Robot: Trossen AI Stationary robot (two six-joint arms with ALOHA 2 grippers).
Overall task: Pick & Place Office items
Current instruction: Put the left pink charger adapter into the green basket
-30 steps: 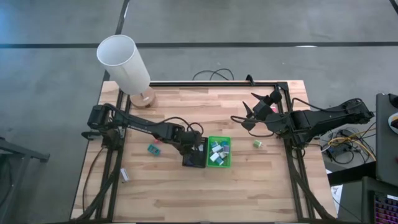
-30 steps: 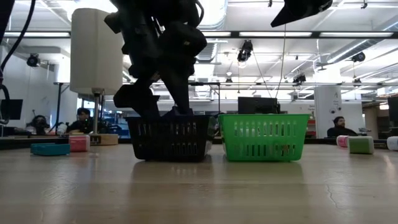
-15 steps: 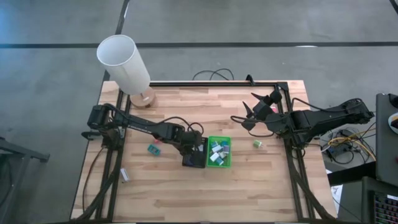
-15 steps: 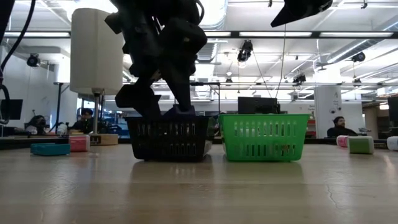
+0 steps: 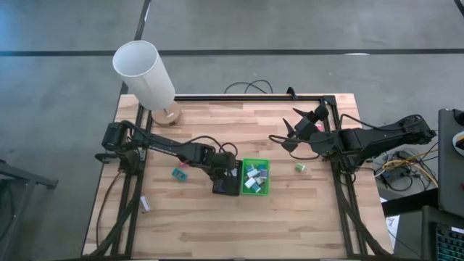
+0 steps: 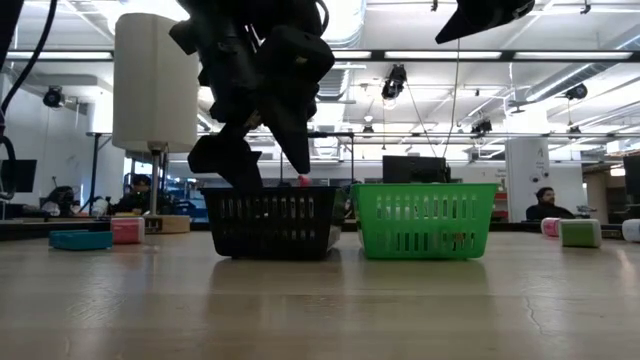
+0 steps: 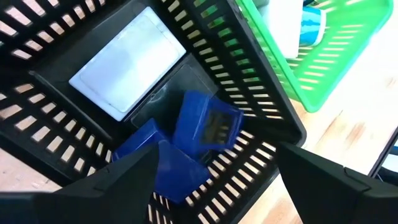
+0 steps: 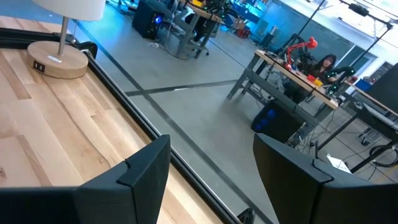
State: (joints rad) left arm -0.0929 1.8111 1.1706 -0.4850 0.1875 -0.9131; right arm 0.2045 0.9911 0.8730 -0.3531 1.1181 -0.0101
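Note:
My left gripper [image 7: 217,196] is open and hovers just above the black basket [image 5: 226,181], fingers pointing down, touching nothing. Inside the basket lie two dark-blue blocks [image 7: 205,127] and a white card [image 7: 127,62]. In the low view the left gripper [image 6: 262,170] stands over the black basket's rim [image 6: 272,192]. The green basket [image 5: 255,176] beside it holds several white and teal blocks. Loose blocks rest on the table: teal and pink [image 5: 179,172], green [image 5: 300,167]. My right gripper [image 5: 292,129] waits open above the table's far right.
The white lampshade [image 5: 143,72] on its wooden base [image 8: 59,62] stands at the far left corner. A small white piece [image 5: 145,205] lies near the left edge. In the low view, blocks sit at the left [image 6: 127,230] and right [image 6: 578,232]. Bare wood spans the near side.
My left gripper has stayed at the black basket. A dark-blue piece that showed at the rim by its fingertips no longer shows there.

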